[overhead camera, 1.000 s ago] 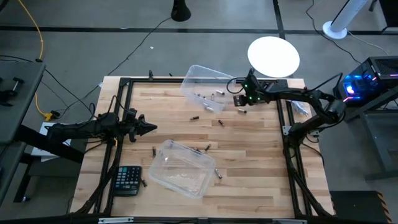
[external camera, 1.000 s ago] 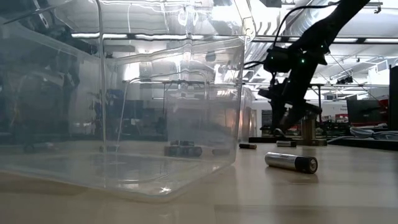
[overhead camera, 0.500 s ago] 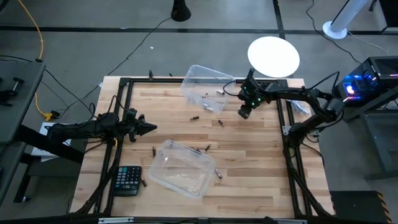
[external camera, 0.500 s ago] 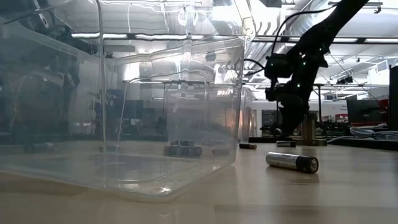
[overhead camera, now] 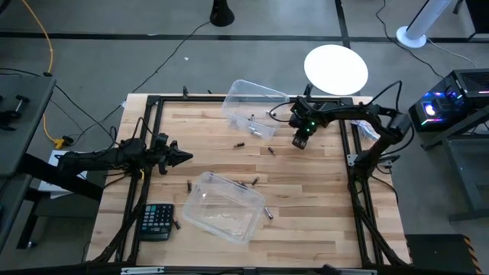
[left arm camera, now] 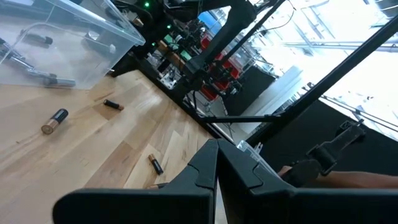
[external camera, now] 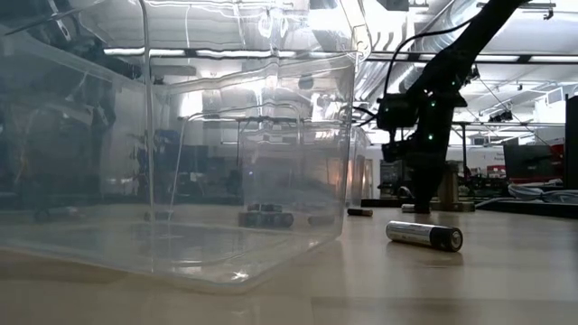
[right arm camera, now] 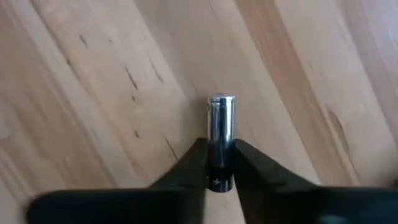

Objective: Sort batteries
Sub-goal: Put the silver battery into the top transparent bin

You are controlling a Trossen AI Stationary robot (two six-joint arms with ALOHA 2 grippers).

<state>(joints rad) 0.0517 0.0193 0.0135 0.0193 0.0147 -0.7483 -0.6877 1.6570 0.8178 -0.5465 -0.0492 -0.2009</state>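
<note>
Wooden bench under me: near its front edge my nearer clear tub [overhead camera: 221,206], at the left edge my left gripper [overhead camera: 183,157] pressed together, toward the far right corner my right gripper [right arm camera: 221,163] pinching a silvery battery [right arm camera: 220,127], no lettering legible.

A wooden bench [overhead camera: 306,198] is sitting on a grey concrete floor [overhead camera: 114,46], with a round white disc [overhead camera: 336,69] glowing beside its far edge. A yellow cable [overhead camera: 47,53] is trailing across the floor, while ceiling lights [external camera: 506,59] are shining over the workshop beyond.
</note>
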